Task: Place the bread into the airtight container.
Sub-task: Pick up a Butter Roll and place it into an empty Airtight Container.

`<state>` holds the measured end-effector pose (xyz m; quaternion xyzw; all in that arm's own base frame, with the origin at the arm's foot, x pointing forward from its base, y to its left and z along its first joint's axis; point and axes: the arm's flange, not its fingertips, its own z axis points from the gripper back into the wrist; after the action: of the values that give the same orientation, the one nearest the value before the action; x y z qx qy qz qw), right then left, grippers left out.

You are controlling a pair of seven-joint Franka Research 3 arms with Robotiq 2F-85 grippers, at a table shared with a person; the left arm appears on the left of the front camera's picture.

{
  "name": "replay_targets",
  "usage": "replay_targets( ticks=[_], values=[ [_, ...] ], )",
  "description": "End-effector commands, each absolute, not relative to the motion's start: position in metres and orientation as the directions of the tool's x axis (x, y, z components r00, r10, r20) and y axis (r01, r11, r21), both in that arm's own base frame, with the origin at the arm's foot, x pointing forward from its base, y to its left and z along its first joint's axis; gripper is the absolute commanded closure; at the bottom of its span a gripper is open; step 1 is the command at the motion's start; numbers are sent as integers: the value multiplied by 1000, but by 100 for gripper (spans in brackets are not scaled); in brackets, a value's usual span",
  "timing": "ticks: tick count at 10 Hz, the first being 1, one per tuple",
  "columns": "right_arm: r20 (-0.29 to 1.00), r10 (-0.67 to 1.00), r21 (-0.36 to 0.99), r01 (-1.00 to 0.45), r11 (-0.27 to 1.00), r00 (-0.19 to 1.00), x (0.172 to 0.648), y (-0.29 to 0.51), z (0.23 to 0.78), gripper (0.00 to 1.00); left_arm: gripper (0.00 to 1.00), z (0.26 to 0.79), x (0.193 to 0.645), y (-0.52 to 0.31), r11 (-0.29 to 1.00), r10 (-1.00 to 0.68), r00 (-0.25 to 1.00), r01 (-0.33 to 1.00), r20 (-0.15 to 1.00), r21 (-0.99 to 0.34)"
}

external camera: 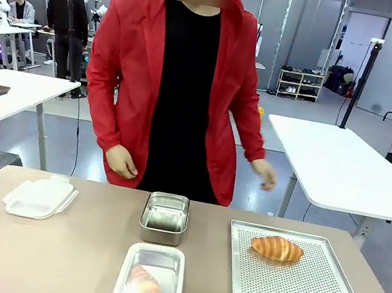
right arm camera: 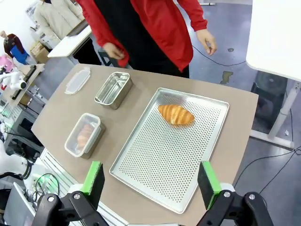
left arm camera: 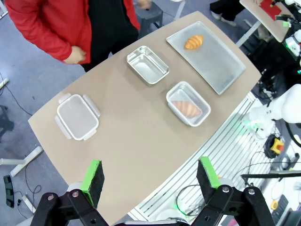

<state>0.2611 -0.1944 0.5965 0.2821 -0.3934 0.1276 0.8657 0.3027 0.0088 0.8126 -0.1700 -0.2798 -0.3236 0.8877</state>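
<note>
Your left pincer point(left arm camera: 150, 181) is hanging high above the desk point(left arm camera: 141, 141), released, with its jaws standing wide apart and only air between the green pads point(left arm camera: 94, 179). Your right pincer point(right arm camera: 150, 181) is hovering just as open, over the near end of the perforated tray point(right arm camera: 164, 160).

You are looking at two pieces of bread. One croissant point(external camera: 277, 248) is lying on that tray toward its far end, on the side nearer the middle of the desk, resting on the metal sheet alone. A second croissant point(external camera: 145, 289) is lying inside the clear airtight container point(external camera: 176, 280), which is standing closed under a translucent lid at the near middle of the desk, just beside the tray on your left of it.

Another lid point(external camera: 39, 197), pale with clip flaps along its edges, is lying flat toward the far left of the desk, well apart from the container. A steel tin point(external camera: 161, 235) is standing uncovered just beyond the clear container, between it and the person.

The person in the red jacket is standing at the far edge of the desk, one hand point(external camera: 121, 161) curling loosely at the hip and the other hand point(external camera: 265, 174) hanging out to the side, both of them staying off the desk and apart from everything on it
</note>
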Motion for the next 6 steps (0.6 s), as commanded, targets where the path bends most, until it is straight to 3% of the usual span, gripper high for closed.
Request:
replay_targets(
  ticks=[1,4,5,6],
  values=[
    [755,-3,390,-447,805,655,260,-193,596,0,0,815,302,8,726,-489,629,678,605,-118],
    [753,-1,388,-443,808,658,261,-194,597,0,0,815,302,8,726,-489,629,678,605,-118],
    [782,135,253,-508,823,608,266,-181,609,0,0,815,302,8,726,-489,629,678,605,-118],
    [772,216,204,-554,807,598,282,-167,619,0,0,815,302,8,726,-489,629,678,605,-118]
  ],
)
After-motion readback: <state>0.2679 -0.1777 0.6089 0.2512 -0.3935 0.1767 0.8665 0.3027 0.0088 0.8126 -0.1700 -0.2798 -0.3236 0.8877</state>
